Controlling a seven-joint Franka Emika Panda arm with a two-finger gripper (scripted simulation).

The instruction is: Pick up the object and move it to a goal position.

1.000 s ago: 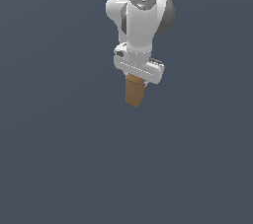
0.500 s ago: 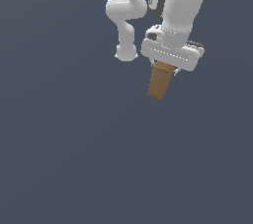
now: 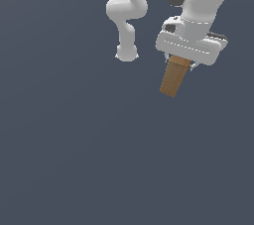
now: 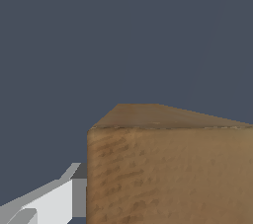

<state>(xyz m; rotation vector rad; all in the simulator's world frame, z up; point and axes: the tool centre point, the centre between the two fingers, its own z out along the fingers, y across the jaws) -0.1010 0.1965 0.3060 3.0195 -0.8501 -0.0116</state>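
Observation:
The object is a tan-brown wooden-looking block (image 3: 174, 78), taller than wide. It hangs tilted from my white gripper (image 3: 181, 62), which is shut on its upper end and holds it in the air, in the upper right of the exterior view. The fingertips show at both sides of the block's upper end. In the wrist view the block (image 4: 170, 168) fills much of the picture, with one white finger (image 4: 49, 201) beside it. No goal marker shows in either view.
The white arm (image 3: 128, 13) curves down behind the gripper to its base on the exterior view's left of the hand. A plain dark grey-blue surface (image 3: 99, 159) lies all around and below.
The gripper has moved with the block toward the exterior view's right and nearer the camera, so both look larger. The block stays held and is tilted more.

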